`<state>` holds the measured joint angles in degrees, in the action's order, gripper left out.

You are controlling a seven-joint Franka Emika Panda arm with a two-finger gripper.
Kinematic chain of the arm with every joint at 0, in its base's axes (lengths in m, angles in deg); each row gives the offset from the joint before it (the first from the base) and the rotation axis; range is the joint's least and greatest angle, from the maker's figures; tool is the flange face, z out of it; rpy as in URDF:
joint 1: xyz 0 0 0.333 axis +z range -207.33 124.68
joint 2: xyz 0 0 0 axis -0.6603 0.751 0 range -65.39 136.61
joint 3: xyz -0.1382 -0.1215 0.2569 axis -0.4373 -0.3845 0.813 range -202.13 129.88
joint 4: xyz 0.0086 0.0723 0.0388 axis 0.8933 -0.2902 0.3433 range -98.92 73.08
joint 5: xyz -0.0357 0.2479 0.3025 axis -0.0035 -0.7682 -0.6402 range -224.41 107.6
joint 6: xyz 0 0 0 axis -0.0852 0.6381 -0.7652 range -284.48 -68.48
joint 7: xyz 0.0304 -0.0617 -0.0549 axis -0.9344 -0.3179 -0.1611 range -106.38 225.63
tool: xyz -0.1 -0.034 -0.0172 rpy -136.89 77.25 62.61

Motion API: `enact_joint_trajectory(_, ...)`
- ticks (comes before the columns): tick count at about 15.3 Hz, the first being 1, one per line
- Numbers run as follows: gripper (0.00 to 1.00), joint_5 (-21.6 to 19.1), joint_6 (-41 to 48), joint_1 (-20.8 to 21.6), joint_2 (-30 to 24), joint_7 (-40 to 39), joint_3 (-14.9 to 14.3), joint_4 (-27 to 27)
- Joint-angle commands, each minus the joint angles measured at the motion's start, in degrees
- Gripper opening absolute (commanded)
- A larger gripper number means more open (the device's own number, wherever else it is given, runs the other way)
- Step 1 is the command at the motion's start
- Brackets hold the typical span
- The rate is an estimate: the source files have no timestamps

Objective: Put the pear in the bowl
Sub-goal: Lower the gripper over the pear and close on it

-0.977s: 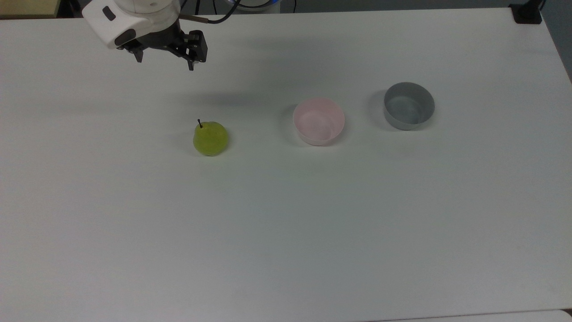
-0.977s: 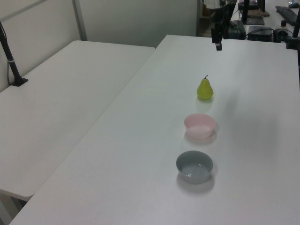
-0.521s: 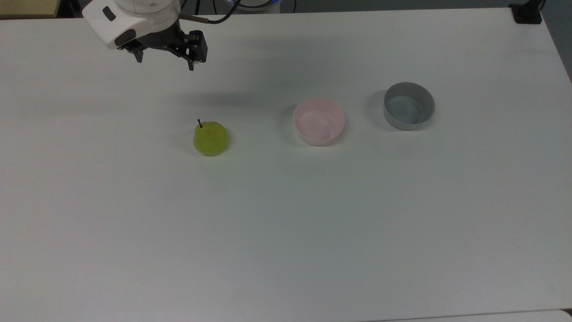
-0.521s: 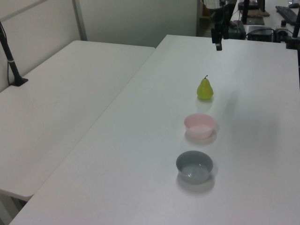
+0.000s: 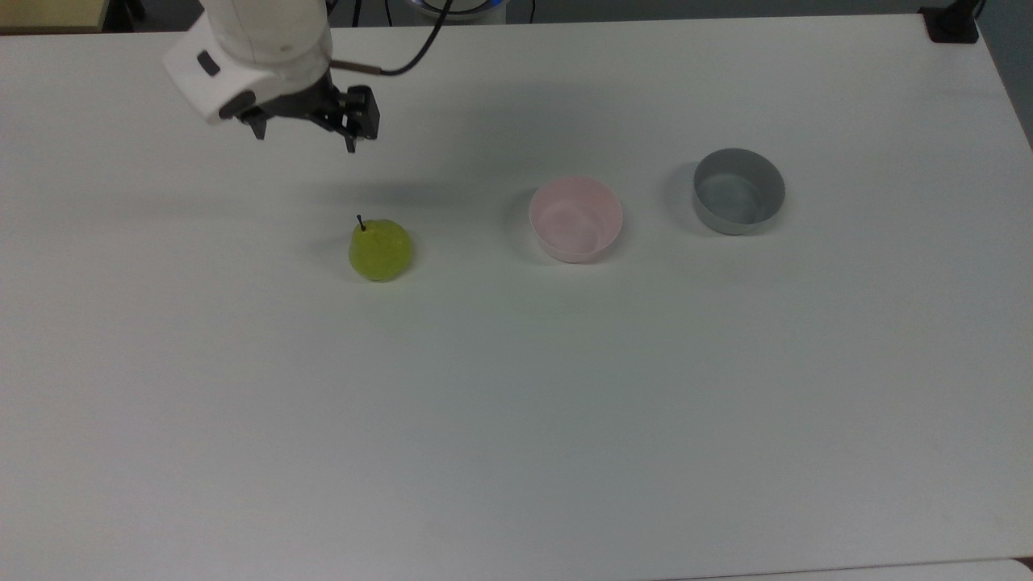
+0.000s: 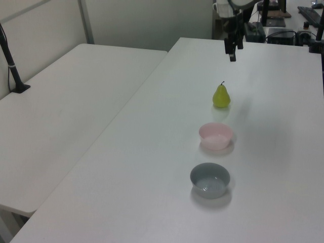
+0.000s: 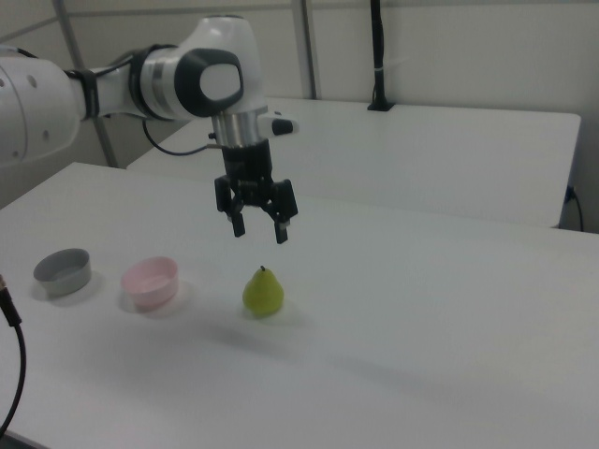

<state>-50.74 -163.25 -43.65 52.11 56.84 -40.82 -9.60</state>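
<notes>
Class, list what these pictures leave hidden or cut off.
- Arm above the gripper: cut by the top view's upper edge.
- Pear far side: hidden by its own body, right view.
- Grey bowl inside: hidden by its near wall, right view.

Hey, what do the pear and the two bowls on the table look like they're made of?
The pear looks like a plastic or foam model: even yellow-green skin, thin dark stem, faint sheen. The pink bowl and the grey bowl look like moulded plastic: thin smooth walls, uniform colour, soft matte gloss. Only a guess from looks.
</notes>
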Motion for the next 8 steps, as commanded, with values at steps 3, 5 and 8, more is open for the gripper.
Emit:
enact_joint_trajectory(3,1.00,-1.07,-5.45,0.83,4.50,0.41,0.65,-2.26)
enact_joint_trajectory(5,1.00,-1.07,-7.64,2.49,6.87,0.85,0.65,-2.35)
enact_joint_trajectory(8,1.00,-0.90,-9.06,3.46,9.42,1.03,0.65,-2.44)
